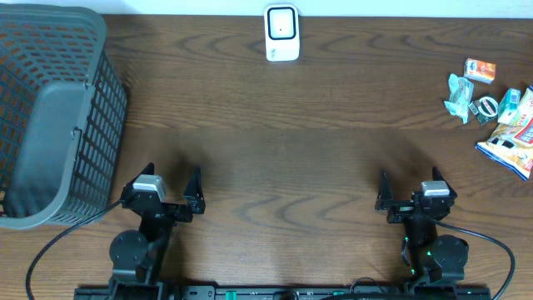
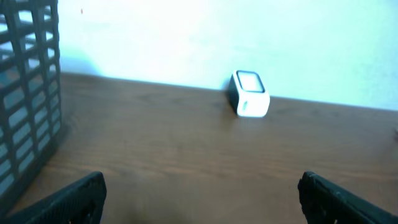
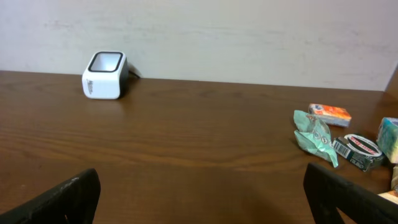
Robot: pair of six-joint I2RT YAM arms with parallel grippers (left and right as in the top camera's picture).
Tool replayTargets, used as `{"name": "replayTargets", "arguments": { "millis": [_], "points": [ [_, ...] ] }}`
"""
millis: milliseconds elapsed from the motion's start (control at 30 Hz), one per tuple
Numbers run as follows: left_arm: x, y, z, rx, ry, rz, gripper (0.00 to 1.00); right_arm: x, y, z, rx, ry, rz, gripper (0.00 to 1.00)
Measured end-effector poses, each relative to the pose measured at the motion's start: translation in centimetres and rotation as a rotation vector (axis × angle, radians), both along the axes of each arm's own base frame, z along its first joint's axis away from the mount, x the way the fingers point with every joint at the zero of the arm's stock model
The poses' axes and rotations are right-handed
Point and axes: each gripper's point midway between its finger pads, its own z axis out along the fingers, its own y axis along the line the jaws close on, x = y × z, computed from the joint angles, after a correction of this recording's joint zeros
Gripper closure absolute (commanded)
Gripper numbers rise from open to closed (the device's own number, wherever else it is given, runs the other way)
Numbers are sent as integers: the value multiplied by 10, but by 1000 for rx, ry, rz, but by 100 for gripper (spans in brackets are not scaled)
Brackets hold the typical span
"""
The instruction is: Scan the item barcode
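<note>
Scanner sat at the far edge of the table, window toward the arms, presumably so either could present a barcode. Items lay heaped far right (small mixed packets), on the right arm's side. Grey basket stood far left, likely for scanned goods. Left gripper and right gripper hung well above the table near the front edge, pointing forward, jaws wide, holding nothing.

free: table centre | left: basket blocks | far right: packets
</note>
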Motion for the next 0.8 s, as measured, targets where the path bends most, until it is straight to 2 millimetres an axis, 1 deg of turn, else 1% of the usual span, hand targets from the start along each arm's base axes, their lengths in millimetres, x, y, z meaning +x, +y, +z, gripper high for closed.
{"name": "replayTargets", "arguments": {
  "millis": [233,367,433,600,800],
  "points": [
    [0,7,9,-8,-123,29,3,0,0,0,0,0,0,1],
    [0,12,14,-8,-148,47,3,0,0,0,0,0,0,1],
    [0,13,8,-5,-122,54,2,0,0,0,0,0,0,1],
    [0,16,-26,31,13,62,2,0,0,0,0,0,0,1],
    [0,21,-29,97,23,88,2,0,0,0,0,0,0,1]
  ]
}}
